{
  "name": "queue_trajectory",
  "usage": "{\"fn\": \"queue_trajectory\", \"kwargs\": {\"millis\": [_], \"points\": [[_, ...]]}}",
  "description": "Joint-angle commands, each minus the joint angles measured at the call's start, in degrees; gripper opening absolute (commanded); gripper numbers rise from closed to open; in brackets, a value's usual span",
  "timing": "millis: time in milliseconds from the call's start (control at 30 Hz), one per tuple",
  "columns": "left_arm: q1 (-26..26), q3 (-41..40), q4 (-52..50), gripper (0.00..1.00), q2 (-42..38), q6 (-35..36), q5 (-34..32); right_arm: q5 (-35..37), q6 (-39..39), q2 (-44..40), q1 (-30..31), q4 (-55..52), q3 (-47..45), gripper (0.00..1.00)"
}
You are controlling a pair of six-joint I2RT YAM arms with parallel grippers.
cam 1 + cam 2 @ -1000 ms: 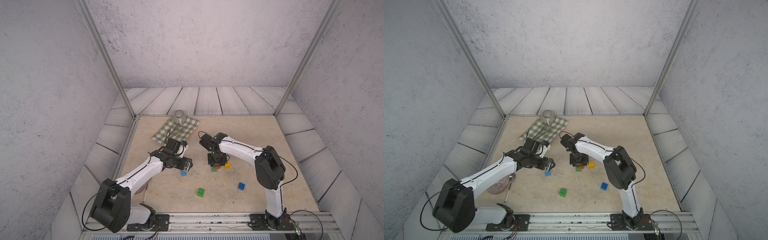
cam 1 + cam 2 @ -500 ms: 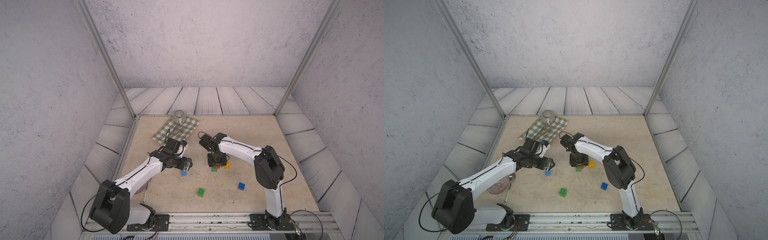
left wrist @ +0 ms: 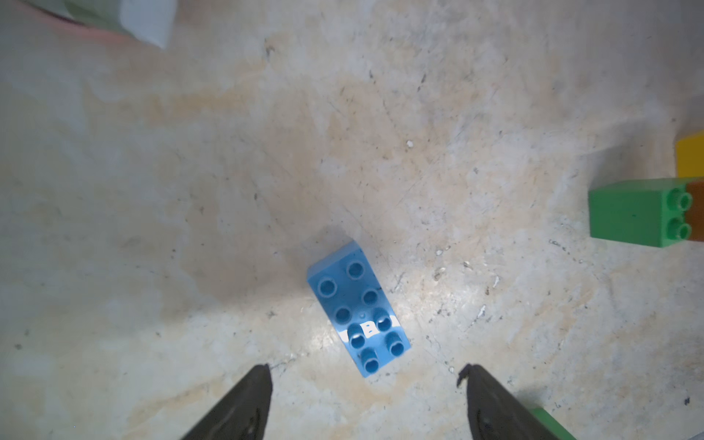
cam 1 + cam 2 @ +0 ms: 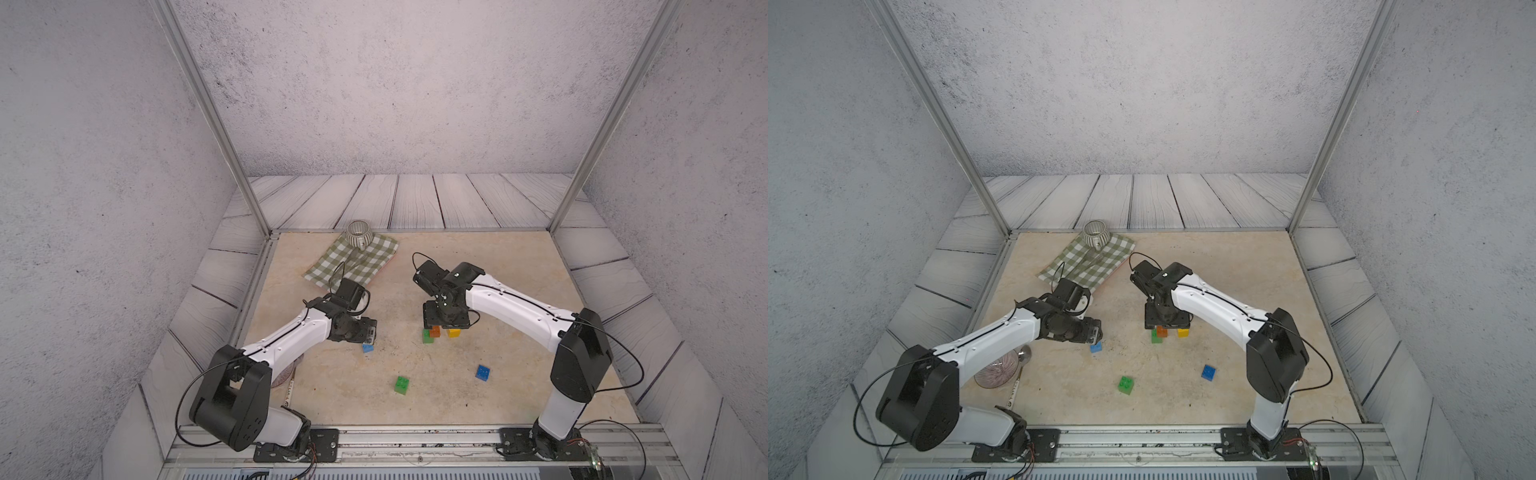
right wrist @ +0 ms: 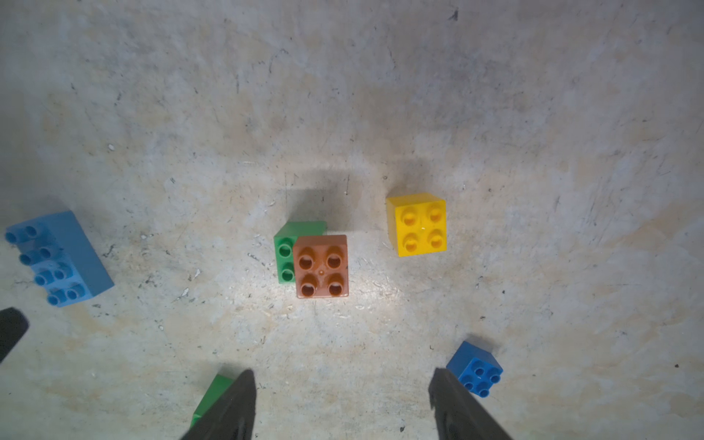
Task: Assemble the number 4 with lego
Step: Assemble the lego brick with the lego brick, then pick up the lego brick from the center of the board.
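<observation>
Left gripper [image 3: 365, 368] spread over long blue brick [image 3: 358, 312], askew on worktop [image 3: 152, 190]; right gripper [image 5: 343, 375] spread, empty, above orange brick [image 5: 322, 266] overlapping green brick [image 5: 284, 259], yellow brick [image 5: 417, 224] just beside. For a sound pick: rotate wrist square to the long sides, descend straight, close across the narrow width

Orange-brown brick [image 5: 322, 266] sits atop green brick [image 5: 285, 263]; yellow brick [image 5: 417, 224], light-blue brick [image 5: 57, 259], dark-blue brick [image 5: 476, 369], second green brick [image 5: 213, 396] loose

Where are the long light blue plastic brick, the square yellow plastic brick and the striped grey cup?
Long light blue plastic brick [image 3: 358, 312]: left wrist view, studded top.
Square yellow plastic brick [image 5: 419, 227]: right wrist view, studded top.
Striped grey cup [image 4: 360, 241]: in a top view, outer wall.
</observation>
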Motion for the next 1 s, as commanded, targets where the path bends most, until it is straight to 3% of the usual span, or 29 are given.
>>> {"fn": "queue_trajectory", "kwargs": {"millis": [0,333,767,967], "points": [[-0.63,1.41,0.07,0.82,1.77,-3.89,2.11,0.68,-0.4,-1.63,-0.14,-0.53,-1.48,0.75],[-3.23,-1.3,2.44,0.84,3.5,-9.53,5.55,0.64,-0.16,-4.42,-0.72,1.49,-4.86,0.78],[-8.53,1.21,5.46,0.85,9.44,-13.66,5.01,0.94,-0.14,-5.35,-1.39,2.24,-6.16,0.79],[-9.32,3.46,-0.47,0.85,10.38,-13.56,-3.98,0.46,-0.41,-5.09,-1.48,2.79,-6.12,0.79]]}}
